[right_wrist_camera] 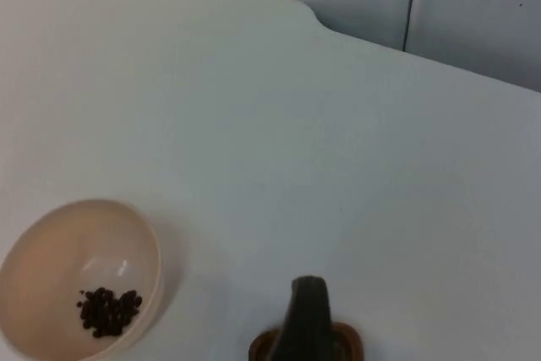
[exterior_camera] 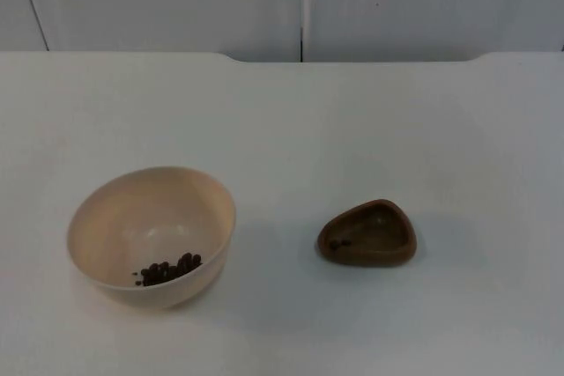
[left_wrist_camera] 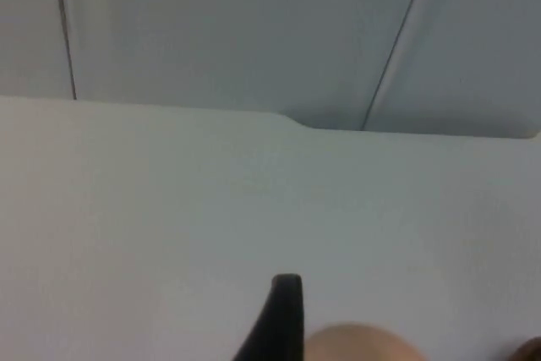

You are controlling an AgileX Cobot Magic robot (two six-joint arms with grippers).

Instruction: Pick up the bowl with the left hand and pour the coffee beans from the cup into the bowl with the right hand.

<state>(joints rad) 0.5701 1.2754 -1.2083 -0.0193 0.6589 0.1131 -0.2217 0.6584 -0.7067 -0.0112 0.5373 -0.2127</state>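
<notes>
A cream bowl [exterior_camera: 152, 233] stands on the white table at the front left, with a small heap of dark coffee beans [exterior_camera: 168, 269] on its floor. To its right sits a low brown cup [exterior_camera: 368, 233], upright, with a few beans [exterior_camera: 338, 243] left inside. My left gripper [left_wrist_camera: 284, 320] hangs high in front of the bowl, apart from it. My right gripper [right_wrist_camera: 308, 317] hovers high in front of the cup [right_wrist_camera: 347, 345], and the bowl [right_wrist_camera: 80, 280] with its beans [right_wrist_camera: 108, 310] lies off to the side.
The table [exterior_camera: 291, 121] ends at a grey partition wall [exterior_camera: 300, 2] with a vertical seam. A wide stretch of bare table lies between the bowl and the cup and behind both.
</notes>
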